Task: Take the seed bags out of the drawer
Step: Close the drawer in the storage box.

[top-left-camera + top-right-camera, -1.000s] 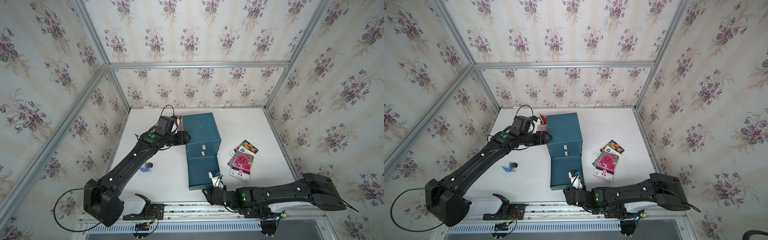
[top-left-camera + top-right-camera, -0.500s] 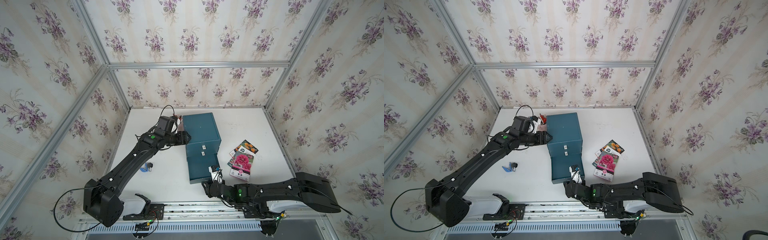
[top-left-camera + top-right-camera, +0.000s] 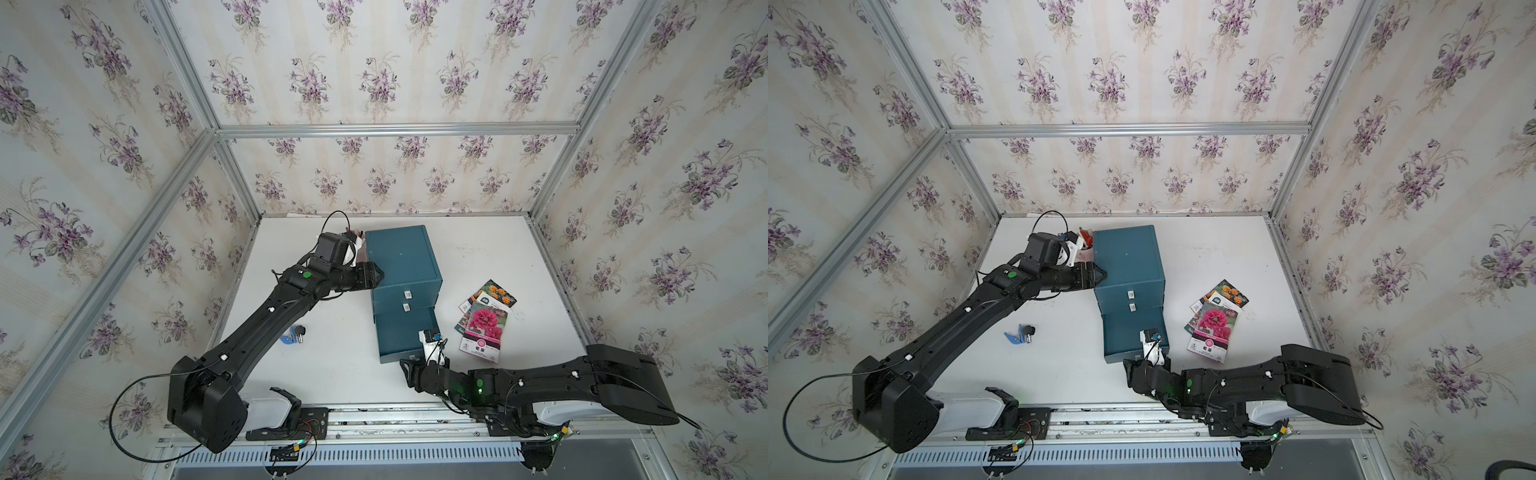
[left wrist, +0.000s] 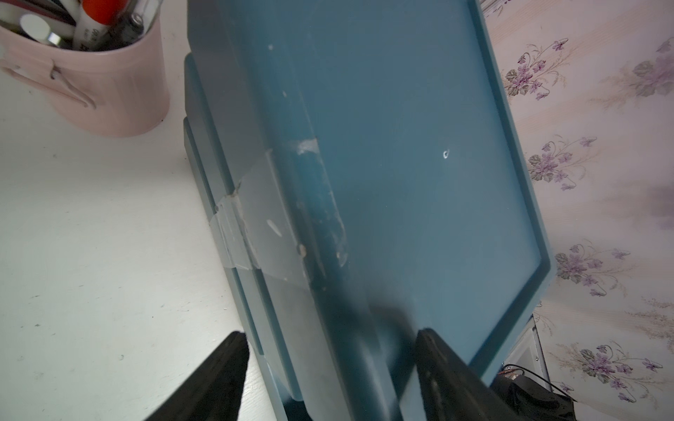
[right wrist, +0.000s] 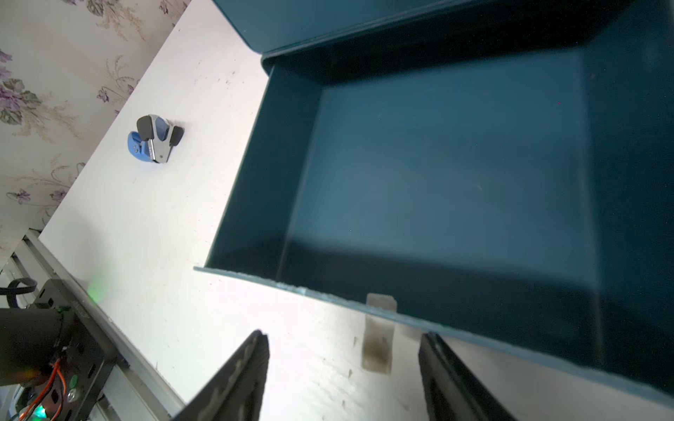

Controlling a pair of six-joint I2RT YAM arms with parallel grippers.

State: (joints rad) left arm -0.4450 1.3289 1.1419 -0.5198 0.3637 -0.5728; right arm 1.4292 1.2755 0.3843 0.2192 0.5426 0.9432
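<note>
Seed bags: all three seed bags (image 3: pixel 484 328) are seen lying overlapped on the desk (image 3: pixel 478 249), just beside the cabinet (image 3: pixel 401 253) on the right arm's side, outside the drawer.
Drawer: the cabinet's bottom drawer (image 5: pixel 437 164) is pulled out and nothing is seen inside. The task is judged not yet done.
Right jaws: these are set apart and empty, low over the desk just in front of the drawer's front wall. The drawer's tape tab (image 5: pixel 379 328) lies in line with the gap.
Left jaws: these are set partly apart astride the cabinet's top edge, on the side away from the bags. Whether the edge is pinched cannot be told.
Risk, right: the drawer could be knocked shut or the cabinet shoved if the jaws were driven forward. The bags could be scattered by a low sweep of the arm towards them.
Risk, left: the pen cup (image 4: pixel 109 94), close beside the cabinet just beyond those jaws, could be tipped on withdrawal.
Bystander: a staple remover (image 5: pixel 155 138) lies well apart from the cabinet on the left arm's side, and nothing is blocked by it.
</note>
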